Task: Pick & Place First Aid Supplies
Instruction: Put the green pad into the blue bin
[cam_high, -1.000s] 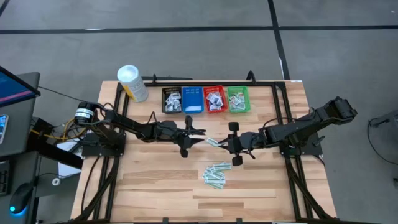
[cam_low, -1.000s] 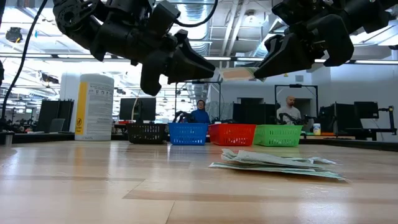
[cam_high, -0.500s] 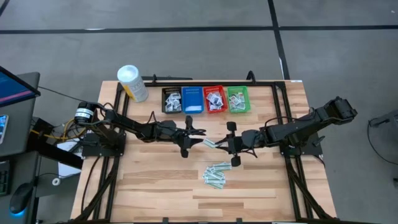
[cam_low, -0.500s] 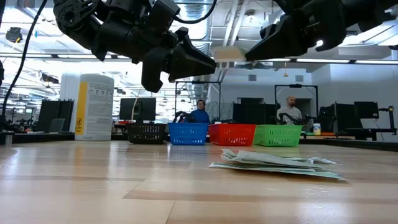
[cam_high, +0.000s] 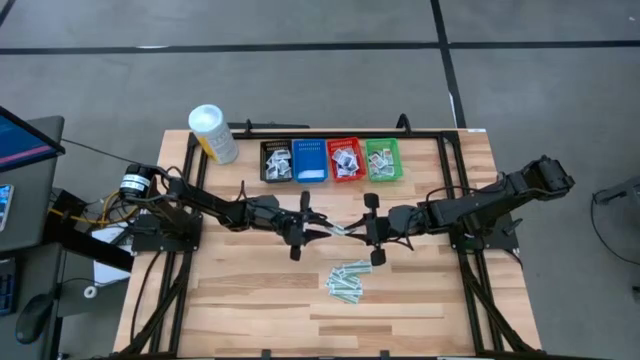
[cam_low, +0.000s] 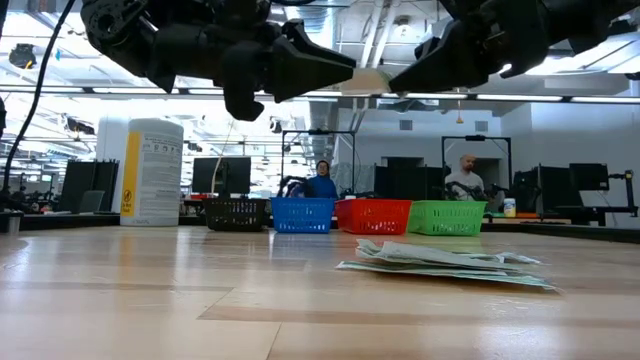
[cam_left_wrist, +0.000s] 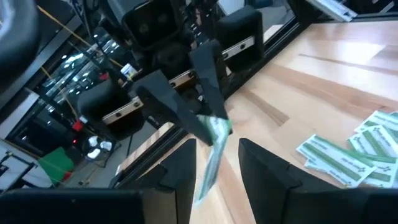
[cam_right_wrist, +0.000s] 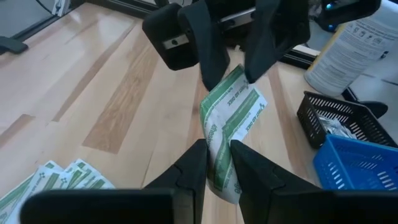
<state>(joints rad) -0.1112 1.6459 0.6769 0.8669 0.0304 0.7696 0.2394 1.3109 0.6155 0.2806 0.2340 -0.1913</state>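
Observation:
A green-and-white packet (cam_right_wrist: 231, 109) of the first aid supplies hangs in the air over the table's middle, and my right gripper (cam_right_wrist: 219, 148) is shut on it. My left gripper (cam_left_wrist: 216, 148) faces it from the table's left and is open. Its two fingers stand on either side of the packet's free end (cam_left_wrist: 210, 163), with gaps showing. In the high view the two grippers (cam_high: 322, 228) (cam_high: 358, 230) almost meet tip to tip. A pile of like packets (cam_high: 347, 281) lies flat on the wood near the front. My right gripper pinches the packet between its two fingers at the end nearer the table's right (cam_right_wrist: 217, 138). The fingers come from the table's right, slanting slightly down, and lie along the packet. The packet is lifted clear of the table, and its other end sticks out toward my left gripper.
At the table's far edge stand black (cam_high: 277, 160), blue (cam_high: 309, 160), red (cam_high: 345, 160) and green (cam_high: 382, 160) baskets in a row. A tall white tub (cam_high: 212, 133) stands left of them. Bare wood lies left and right of the pile.
Both grippers have risen a little and tipped up toward level. They have closed in on each other, so the packet's free end now lies between my left gripper's fingers. The packet has gone up with my right gripper.

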